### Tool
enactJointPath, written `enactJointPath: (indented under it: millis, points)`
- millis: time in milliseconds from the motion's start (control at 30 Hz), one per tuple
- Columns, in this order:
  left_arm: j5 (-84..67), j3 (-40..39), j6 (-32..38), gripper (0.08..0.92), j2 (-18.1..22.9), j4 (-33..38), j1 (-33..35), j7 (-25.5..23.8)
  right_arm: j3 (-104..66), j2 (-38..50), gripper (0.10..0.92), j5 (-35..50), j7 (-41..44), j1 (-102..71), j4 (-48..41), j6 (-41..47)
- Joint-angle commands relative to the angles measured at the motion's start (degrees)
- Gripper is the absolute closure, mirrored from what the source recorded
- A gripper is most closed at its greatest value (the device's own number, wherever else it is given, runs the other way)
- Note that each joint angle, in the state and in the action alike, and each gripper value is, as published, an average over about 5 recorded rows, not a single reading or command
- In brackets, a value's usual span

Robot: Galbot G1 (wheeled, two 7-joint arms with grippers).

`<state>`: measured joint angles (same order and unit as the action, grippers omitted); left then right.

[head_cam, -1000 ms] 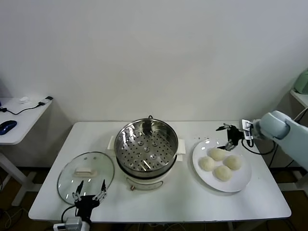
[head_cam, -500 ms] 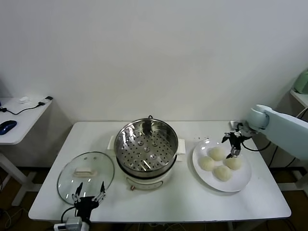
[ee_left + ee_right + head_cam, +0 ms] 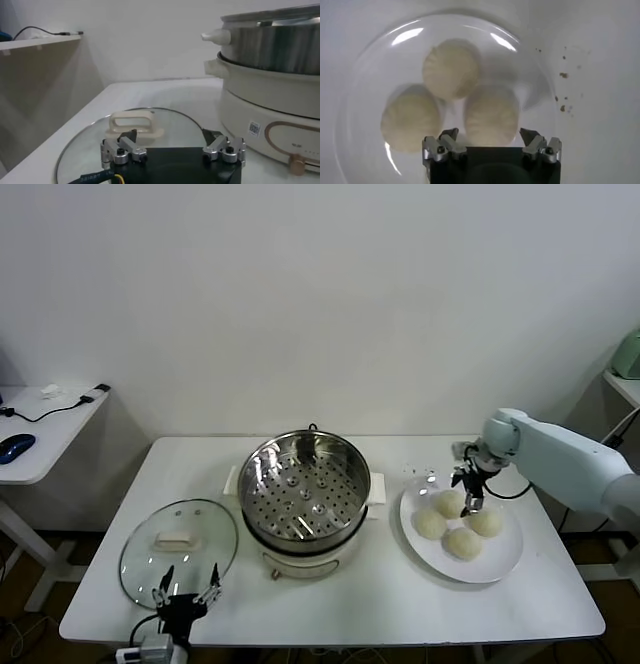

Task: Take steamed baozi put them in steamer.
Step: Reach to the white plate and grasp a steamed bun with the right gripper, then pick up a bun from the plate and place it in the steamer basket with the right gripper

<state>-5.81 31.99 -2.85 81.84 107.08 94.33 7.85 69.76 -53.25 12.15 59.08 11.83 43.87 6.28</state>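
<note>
Four cream-white baozi lie on a white plate (image 3: 506,559) at the table's right: one at the back (image 3: 447,503), one on the left (image 3: 430,525), one on the right (image 3: 487,523), one in front (image 3: 463,544). My right gripper (image 3: 468,502) is open and hangs just above them. In the right wrist view my right gripper (image 3: 490,139) has one baozi (image 3: 491,117) between its open fingers, apart from them, and two others (image 3: 451,67) (image 3: 412,117) lie beyond. The steel steamer (image 3: 303,494) stands empty at mid-table. My left gripper (image 3: 186,586) is parked open at the front left.
A round glass lid (image 3: 178,540) with a white handle lies left of the steamer, and in the left wrist view the lid (image 3: 132,122) lies under my left gripper (image 3: 170,142). Dark crumbs (image 3: 563,75) dot the table beside the plate (image 3: 367,60). A side table (image 3: 40,424) stands at far left.
My right gripper has moved left and down from beyond the plate's back right edge to just over the baozi. The left arm has moved down slightly.
</note>
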Motion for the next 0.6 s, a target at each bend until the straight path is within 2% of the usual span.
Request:
enactJointPath:
  millis: [33, 233, 400, 600]
  points:
    - [0.2, -0.1, 0.0, 0.177, 0.1, -0.2, 0.2, 0.0, -2.1, -2.5, 0.227, -0.6, -0.6, -2.1, -3.9, -0.3]
    - [1.0, -0.2, 0.0, 0.177, 0.5, 0.2, 0.5, 0.0, -2.3, -1.8, 0.326, 0.2, 0.1, -1.5, -2.6, -1.1]
    - [1.4, -0.4, 0.2, 0.177, 0.9, 1.0, 1.1, 0.0, 0.8, 0.4, 0.345, 2.6, 0.7, 2.5, 2.0, -0.9]
    - [1.4, -0.8, 0.2, 0.177, 0.9, 2.0, 1.6, 0.1, 13.0, 3.3, 0.347, 10.1, 1.3, 19.1, 12.5, -0.7]
